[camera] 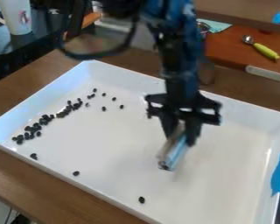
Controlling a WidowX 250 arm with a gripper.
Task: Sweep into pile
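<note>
clamped on a pale bluish bar (174, 153), the tool (182, 130) hangs over the white tray (113, 144), near its middle; small dark beans (36, 126) form a loose band along the tray's upper-left edge, a few scattered towards the top corner; three others lie well apart near the lower-left edge; the tray rests on the wooden bench (54, 192); blue tape (279, 175) marks its right edge.

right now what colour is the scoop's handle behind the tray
Yellow-green handle, seen best in the camera view.
</note>
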